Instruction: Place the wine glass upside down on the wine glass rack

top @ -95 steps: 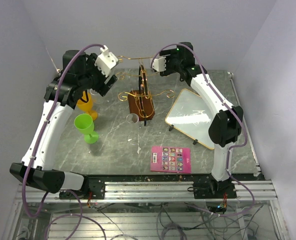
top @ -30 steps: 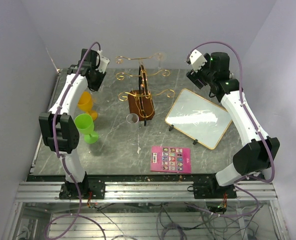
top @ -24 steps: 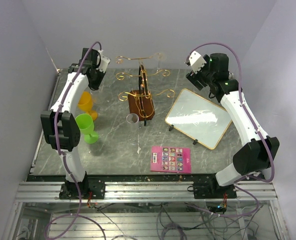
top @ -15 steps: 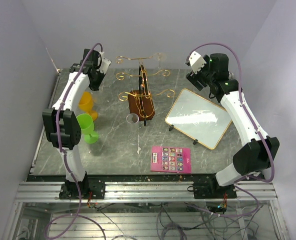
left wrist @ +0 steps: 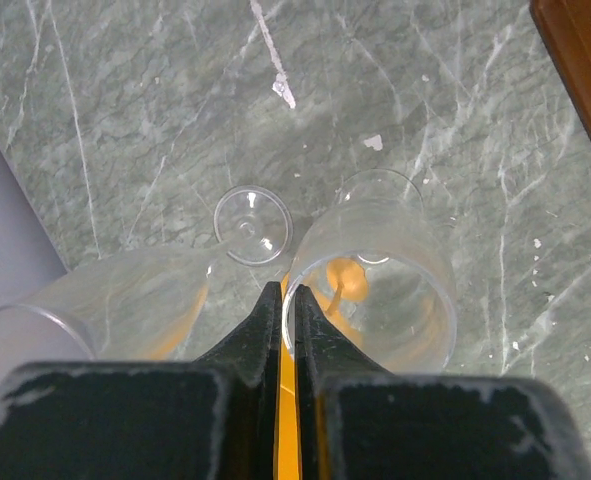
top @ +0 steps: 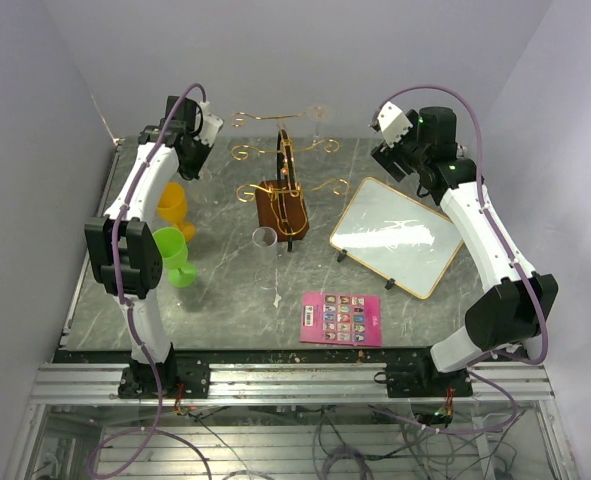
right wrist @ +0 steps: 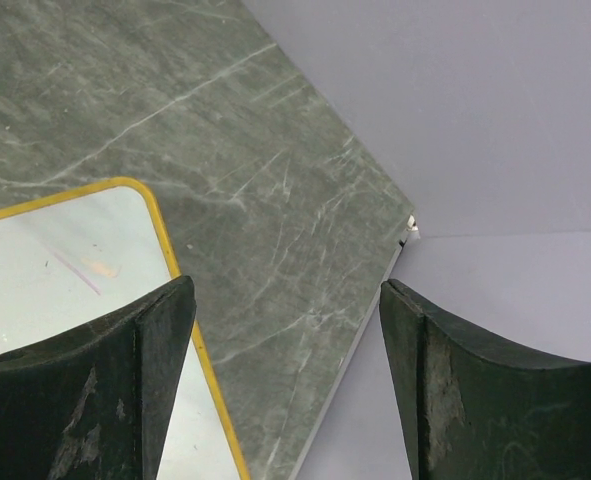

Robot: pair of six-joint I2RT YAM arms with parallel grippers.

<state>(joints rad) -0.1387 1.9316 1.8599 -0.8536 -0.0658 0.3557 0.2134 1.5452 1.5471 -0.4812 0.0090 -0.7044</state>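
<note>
Pressed almost flat together, the matte black fingers of my left gripper (left wrist: 280, 296) leave only a sliver, through which orange shows; they clamp the rim of the clear glass to their right. Beneath them lies the grey-green tabletop (left wrist: 125, 100), veined like marble. A clear stemmed glass (left wrist: 125, 300) stands upright at lower left, its round foot near centre frame. Right of my fingers a second clear glass (left wrist: 415, 290) turns its circular rim to the camera, tinted orange inside. The dark brown wooden base (left wrist: 580, 60) cuts the upper right corner.

On the right wrist, my right gripper (right wrist: 287, 300) stands wide apart, its curved, scuffed dark fingers at the two lower corners, holding nothing. Between them runs the tabletop. The rounded corner of a gold-framed whiteboard (right wrist: 55, 260) sits at left, and a plain lilac wall (right wrist: 425, 100) fills the upper right.

From above, the wine glass rack (top: 283, 165), thin gold wire with scrolled ends, rises at upper centre. The wine glass (top: 318, 118), faint and clear, hangs foot-up from its top right scroll. Both grippers flank the rack, apart from it. At left stand an orange goblet (top: 172, 205) and a green goblet (top: 170, 250). A pink card (top: 342, 318) lies flat at lower centre.
</note>
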